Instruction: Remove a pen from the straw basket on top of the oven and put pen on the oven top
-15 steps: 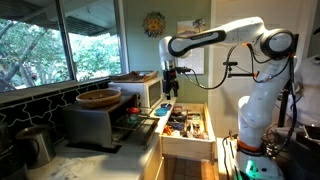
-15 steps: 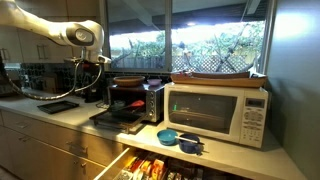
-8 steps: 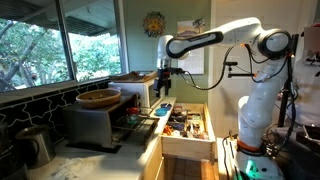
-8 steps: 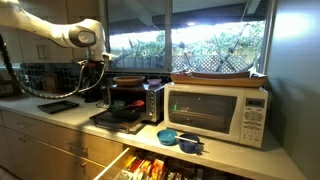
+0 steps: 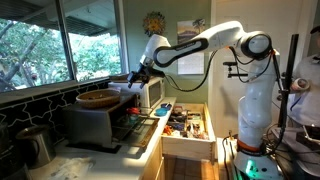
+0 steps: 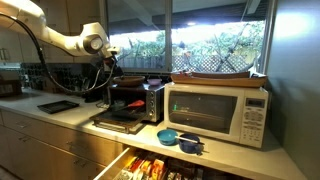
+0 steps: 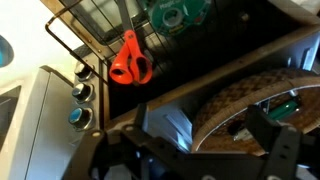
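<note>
The straw basket (image 5: pixel 98 98) sits on top of the dark oven (image 5: pixel 92 126); both also show in an exterior view, basket (image 6: pixel 127 80) and oven (image 6: pixel 132 100). In the wrist view the woven basket (image 7: pixel 245 95) lies at the right, with a green pen-like item (image 7: pixel 288 104) inside it. My gripper (image 5: pixel 136 79) hangs open and empty just beside and above the basket's rim; it also shows in an exterior view (image 6: pixel 110 68). In the wrist view its fingers (image 7: pixel 190 150) stand wide apart over the basket's edge and the oven top.
The oven door (image 6: pixel 118 118) hangs open with a rack holding a red ring-handled tool (image 7: pixel 130 62) and a teal item (image 7: pixel 180 12). A white microwave (image 6: pixel 218 110) stands beside the oven. An open drawer (image 5: pixel 185 125) full of utensils sits below. Blue bowls (image 6: pixel 175 138) and a kettle (image 5: pixel 35 145) are on the counter.
The arm has swung from above the open drawer over to the oven, bringing the gripper up next to the basket.
</note>
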Controlling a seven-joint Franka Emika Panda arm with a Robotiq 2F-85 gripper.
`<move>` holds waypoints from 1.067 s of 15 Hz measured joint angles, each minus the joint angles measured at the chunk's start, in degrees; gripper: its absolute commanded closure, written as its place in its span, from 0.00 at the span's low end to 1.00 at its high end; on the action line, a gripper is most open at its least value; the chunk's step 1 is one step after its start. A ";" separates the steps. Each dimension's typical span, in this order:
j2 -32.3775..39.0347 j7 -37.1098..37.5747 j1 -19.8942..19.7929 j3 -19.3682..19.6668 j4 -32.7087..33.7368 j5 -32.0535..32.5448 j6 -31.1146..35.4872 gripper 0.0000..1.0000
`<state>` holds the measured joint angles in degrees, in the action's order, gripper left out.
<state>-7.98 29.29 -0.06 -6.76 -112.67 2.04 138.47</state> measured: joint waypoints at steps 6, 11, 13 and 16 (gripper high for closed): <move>1.53 3.00 -0.10 -0.27 2.67 9.08 5.63 0.00; 6.66 2.21 0.06 -0.26 10.44 20.90 6.08 0.00; 10.68 -1.77 0.97 -0.25 13.37 18.47 5.58 0.00; 18.08 -8.06 2.70 -0.20 19.24 14.84 5.53 0.00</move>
<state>10.10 21.23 2.64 -6.96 -93.43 16.89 144.01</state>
